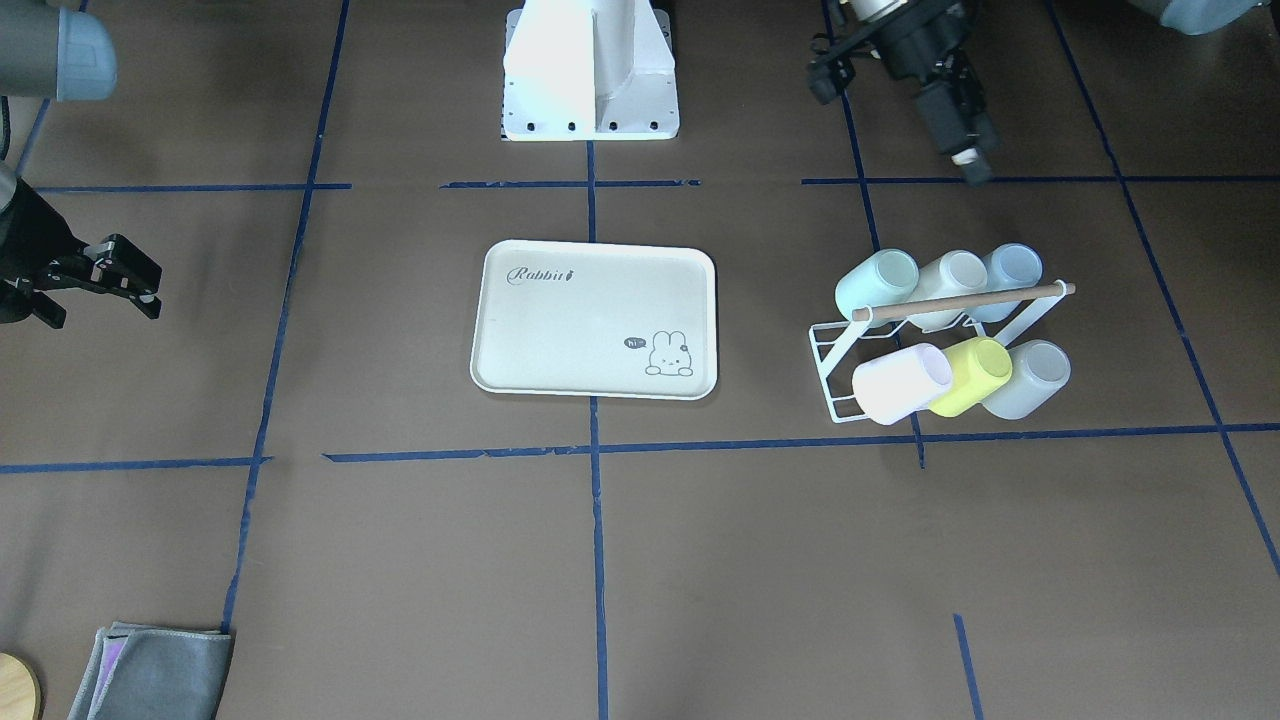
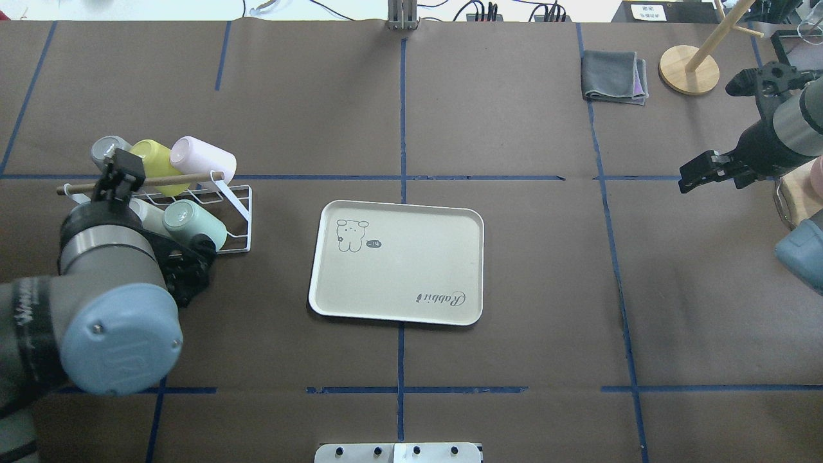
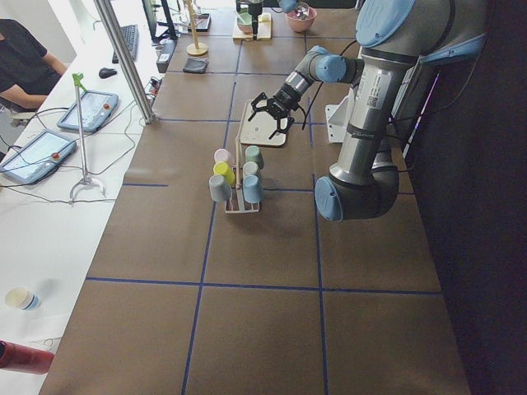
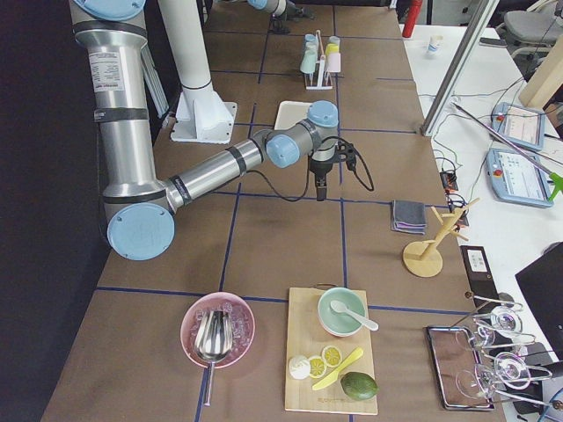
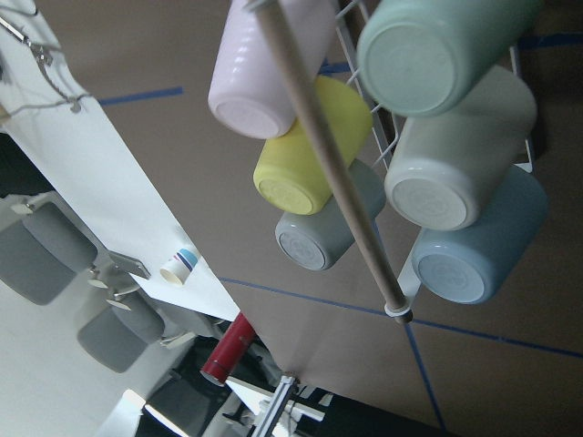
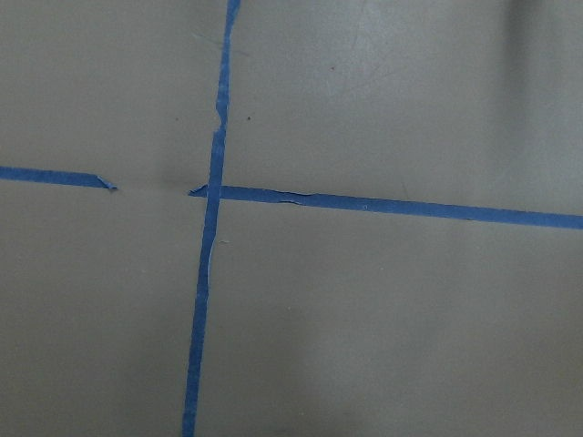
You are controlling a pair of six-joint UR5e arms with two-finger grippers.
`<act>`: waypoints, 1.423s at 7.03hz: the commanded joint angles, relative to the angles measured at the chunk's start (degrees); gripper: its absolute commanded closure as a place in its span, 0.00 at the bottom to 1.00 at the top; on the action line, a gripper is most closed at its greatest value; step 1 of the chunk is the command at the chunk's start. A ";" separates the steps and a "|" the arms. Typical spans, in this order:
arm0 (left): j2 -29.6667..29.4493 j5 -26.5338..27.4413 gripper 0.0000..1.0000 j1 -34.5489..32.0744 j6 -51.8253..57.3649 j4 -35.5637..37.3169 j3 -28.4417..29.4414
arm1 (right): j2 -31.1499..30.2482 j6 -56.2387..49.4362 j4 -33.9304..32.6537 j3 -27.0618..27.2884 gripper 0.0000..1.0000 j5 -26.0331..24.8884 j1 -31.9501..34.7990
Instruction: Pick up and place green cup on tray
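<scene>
The pale mint-green cup (image 1: pixel 877 280) hangs tilted on the white wire rack (image 1: pixel 830 350), at the end nearest the tray; it also shows in the overhead view (image 2: pixel 193 222) and the left wrist view (image 5: pixel 446 50). The cream tray (image 1: pixel 560 340) with "Rabbit" script lies empty at the table's middle (image 2: pixel 411 257). My left gripper (image 1: pixel 900 120) hovers open and empty on the robot's side of the rack, close to the cup. My right gripper (image 2: pixel 691 177) is open and empty, far from both on the other side of the table.
The rack also holds lilac (image 1: pixel 900 383), yellow-green (image 1: pixel 970 375), grey (image 1: pixel 1030 378), white (image 1: pixel 950 280) and pale blue (image 1: pixel 1010 270) cups under a wooden rod (image 1: pixel 960 302). A grey cloth (image 2: pixel 614 77) and a wooden stand (image 2: pixel 689 71) sit at the far right. The robot base (image 1: pixel 590 70) stands behind the tray.
</scene>
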 commanded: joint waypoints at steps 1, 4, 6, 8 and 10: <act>-2.66 4.87 0.00 5.60 1.09 1.27 5.75 | -0.54 -0.34 0.04 -0.25 0.00 1.07 0.57; -2.41 5.94 0.00 5.88 -0.68 1.18 7.35 | -0.98 -0.34 0.04 -0.25 0.00 2.57 1.54; -1.62 12.84 0.00 8.24 0.91 1.19 11.99 | -0.89 -0.25 0.12 -0.07 0.00 2.75 1.54; 0.83 19.00 0.00 10.35 0.65 1.01 15.50 | -0.98 -0.08 0.12 -0.07 0.00 3.10 1.72; 0.67 20.17 0.00 10.89 0.39 0.75 20.77 | -0.98 0.01 0.12 -0.07 0.00 3.10 1.89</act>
